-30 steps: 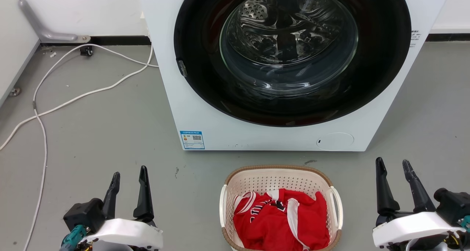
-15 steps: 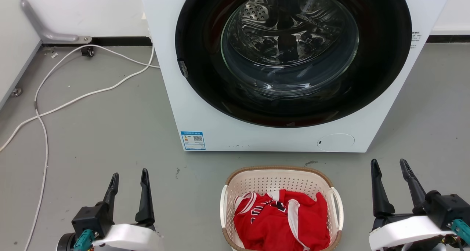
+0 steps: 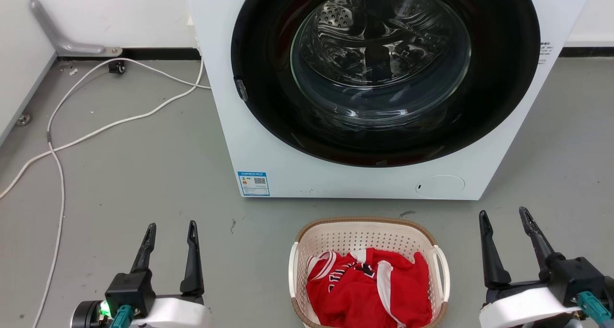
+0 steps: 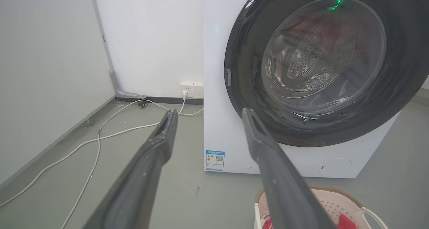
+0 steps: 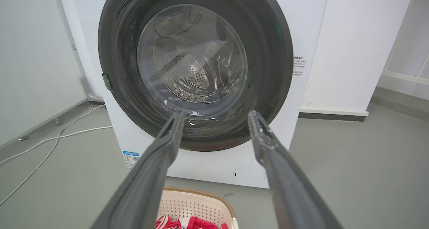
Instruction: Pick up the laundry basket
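The left hand (image 3: 171,226), lower left, and the right hand (image 3: 502,213), lower right, hover spread and empty. They flank the laundry basket (image 3: 357,235) at bottom centre, apparently staged for its side handles (image 3: 442,270).

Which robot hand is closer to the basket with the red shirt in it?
The right. The right gripper is close beside the right side of the laundry basket, jaws open. The left gripper is farther off on its left side, jaws open too.

Cream perforated laundry basket (image 3: 367,232), brown rim, upright on floor w/ red clothes inside.
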### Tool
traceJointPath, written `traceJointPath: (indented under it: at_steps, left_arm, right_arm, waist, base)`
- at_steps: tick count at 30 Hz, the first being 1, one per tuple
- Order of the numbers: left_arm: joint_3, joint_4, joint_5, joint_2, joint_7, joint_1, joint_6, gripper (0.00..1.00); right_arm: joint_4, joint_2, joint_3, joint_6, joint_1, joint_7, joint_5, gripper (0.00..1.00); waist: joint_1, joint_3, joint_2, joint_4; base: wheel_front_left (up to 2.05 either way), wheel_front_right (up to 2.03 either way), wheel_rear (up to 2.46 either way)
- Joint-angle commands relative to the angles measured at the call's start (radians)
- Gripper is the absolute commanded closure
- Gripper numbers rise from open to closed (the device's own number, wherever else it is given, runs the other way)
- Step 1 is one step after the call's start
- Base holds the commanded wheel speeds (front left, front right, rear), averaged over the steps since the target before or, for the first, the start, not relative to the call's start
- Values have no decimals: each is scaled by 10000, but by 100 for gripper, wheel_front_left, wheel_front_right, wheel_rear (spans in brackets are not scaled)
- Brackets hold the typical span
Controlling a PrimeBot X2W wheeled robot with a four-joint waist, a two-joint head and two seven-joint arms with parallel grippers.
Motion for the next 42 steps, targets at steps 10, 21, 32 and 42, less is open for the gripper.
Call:
traceJointPath:
  at_steps: [10, 21, 32, 42]
  left_arm:
    - [124, -150, 680, -71, -218, 223, -98, 0]
    - [266, -67, 723, -133, -268, 258, -247, 0]
    - [329, -13, 694, -157, -268, 291, -320, 0]
    - [138, 225, 609, -159, -247, 52, -588, 0]
  right_arm:
    - [-187, -50, 61, -3, 151, -227, -764, 0]
    - [-188, -50, 22, -3, 181, -251, -716, 0]
    - [-166, -50, 63, -3, 194, -251, -581, 0]
    - [-39, -48, -34, -3, 137, -249, -554, 0]
  waist:
    - [0, -27, 0, 5]
    - [0, -43, 0, -4]
    - [0, -27, 0, 3]
    - [0, 127, 0, -29]
  base:
    - [0, 0, 0]
    - [0, 0, 0]
    - [0, 0, 0]
    - [0, 0, 0]
